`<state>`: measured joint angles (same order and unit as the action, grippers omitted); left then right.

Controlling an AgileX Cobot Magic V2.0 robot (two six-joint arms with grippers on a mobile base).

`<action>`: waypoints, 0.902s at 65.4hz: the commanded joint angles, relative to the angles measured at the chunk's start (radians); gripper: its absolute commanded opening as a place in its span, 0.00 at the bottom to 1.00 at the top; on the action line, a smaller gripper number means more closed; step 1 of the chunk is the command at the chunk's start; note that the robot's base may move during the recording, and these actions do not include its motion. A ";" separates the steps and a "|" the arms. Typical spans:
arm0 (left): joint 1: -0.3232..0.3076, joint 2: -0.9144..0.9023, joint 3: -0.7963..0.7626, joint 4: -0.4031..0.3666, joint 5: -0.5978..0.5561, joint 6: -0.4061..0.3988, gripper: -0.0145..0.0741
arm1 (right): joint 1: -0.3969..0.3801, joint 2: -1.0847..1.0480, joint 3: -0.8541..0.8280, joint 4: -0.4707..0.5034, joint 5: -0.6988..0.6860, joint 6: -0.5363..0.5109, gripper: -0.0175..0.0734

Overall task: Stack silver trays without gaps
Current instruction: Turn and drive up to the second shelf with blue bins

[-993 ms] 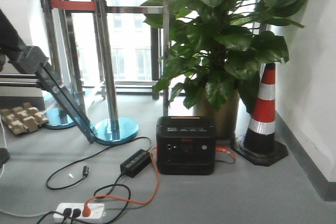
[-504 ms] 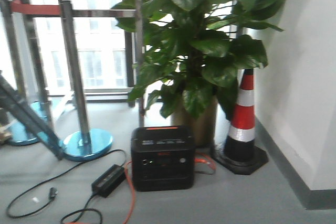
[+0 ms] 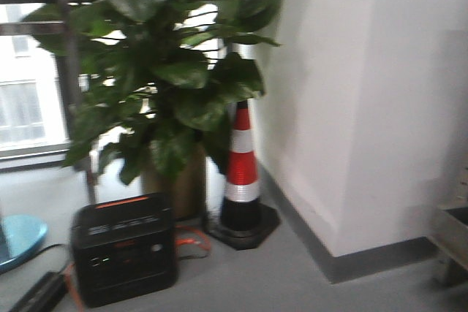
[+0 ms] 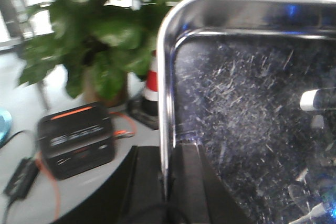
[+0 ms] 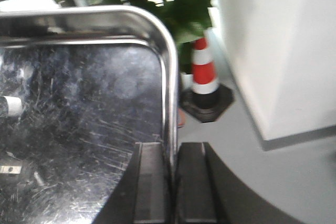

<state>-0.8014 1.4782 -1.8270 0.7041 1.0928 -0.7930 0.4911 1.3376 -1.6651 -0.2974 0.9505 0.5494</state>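
Observation:
One silver tray (image 4: 252,103) fills the right half of the left wrist view, its scratched bottom and rolled rim showing. My left gripper (image 4: 168,153) is shut on the tray's left rim, one finger inside the wall and one outside. The same tray (image 5: 79,119) fills the left half of the right wrist view. There my right gripper (image 5: 171,150) is shut on its right rim. The tray hangs between both grippers above the grey floor. Neither the tray nor the grippers show in the front view.
A big potted plant (image 3: 161,85) stands ahead on the left, with a black power station (image 3: 123,257) and cables in front of it. A red-and-white cone (image 3: 241,173) sits by the white wall corner (image 3: 365,107). A grey metal edge (image 3: 453,228) shows at far right.
The front view has swung to the right. The plant, cone and power station slid left, the stanchions mostly left the frame, and the white wall corner came in.

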 commanded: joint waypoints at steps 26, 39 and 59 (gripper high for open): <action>0.001 -0.008 -0.008 0.069 0.009 0.002 0.15 | -0.011 -0.011 -0.008 -0.049 -0.017 -0.003 0.18; 0.001 -0.008 -0.008 0.069 0.009 0.002 0.15 | -0.011 -0.011 -0.008 -0.049 -0.017 -0.003 0.18; 0.001 -0.008 -0.008 0.069 0.009 0.002 0.15 | -0.011 -0.011 -0.008 -0.049 -0.020 -0.003 0.18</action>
<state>-0.8014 1.4782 -1.8270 0.7158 1.0890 -0.7930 0.4911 1.3376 -1.6651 -0.2954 0.9471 0.5494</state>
